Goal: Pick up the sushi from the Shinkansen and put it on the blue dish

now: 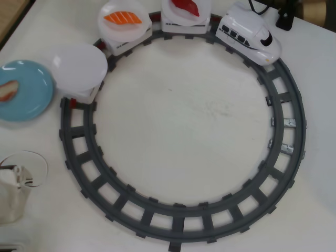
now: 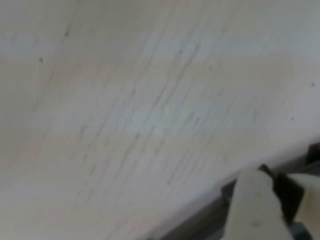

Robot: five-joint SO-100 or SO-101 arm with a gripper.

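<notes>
One piece of sushi [image 1: 7, 89] lies on the blue dish [image 1: 31, 97] at the overhead view's left edge, just beside the empty white plate [image 1: 79, 65] on the last car. The Shinkansen [image 1: 251, 35] sits top right on the grey track [image 1: 178, 220], pulling salmon [image 1: 123, 18] and red [image 1: 185, 6] pieces. The wrist view shows blurred table and a pale gripper [image 2: 257, 210] part; the jaws' state can't be told.

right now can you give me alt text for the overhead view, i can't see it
A grey circular toy track lies on a white table, with a white Shinkansen at the top right pulling three plate cars: dark red sushi, orange salmon sushi, then an empty white plate. At left, a blue dish holds a pale shrimp-like sushi. The pale gripper is partly visible at the lower left edge.
</notes>
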